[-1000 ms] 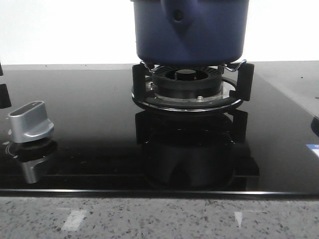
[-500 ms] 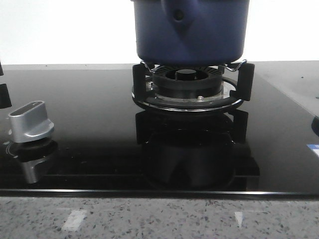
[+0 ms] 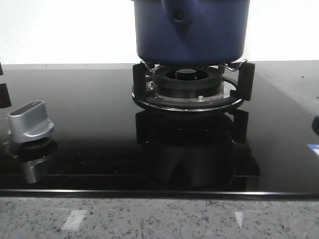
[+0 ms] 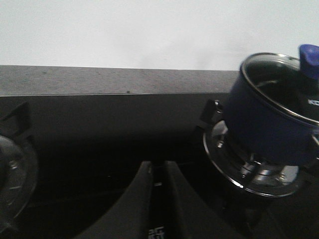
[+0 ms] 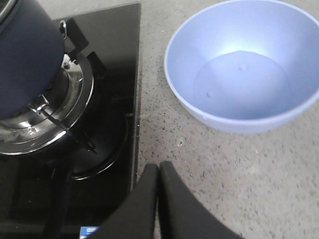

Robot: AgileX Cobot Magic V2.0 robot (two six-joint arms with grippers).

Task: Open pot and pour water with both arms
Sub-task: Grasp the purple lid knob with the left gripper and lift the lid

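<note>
The dark navy-blue pot [image 3: 189,30] stands on the burner grate at the back centre of the black glass hob. In the left wrist view the pot [image 4: 264,124] carries a glass lid [image 4: 279,79] with a blue knob [image 4: 310,59]. My left gripper [image 4: 158,167] hovers over the hob to the left of the pot, empty, jaws together with only a thin slit. My right gripper [image 5: 158,169] is shut and empty over the granite counter beside the hob's right edge, with the pot [image 5: 25,55] off to one side. Neither gripper shows in the front view.
A light-blue bowl [image 5: 244,64] stands on the granite counter right of the hob. The burner ring and grate [image 3: 188,87] hold the pot. A silver control knob [image 3: 31,122] sits at the hob's front left. A second burner [image 4: 10,169] lies to the left.
</note>
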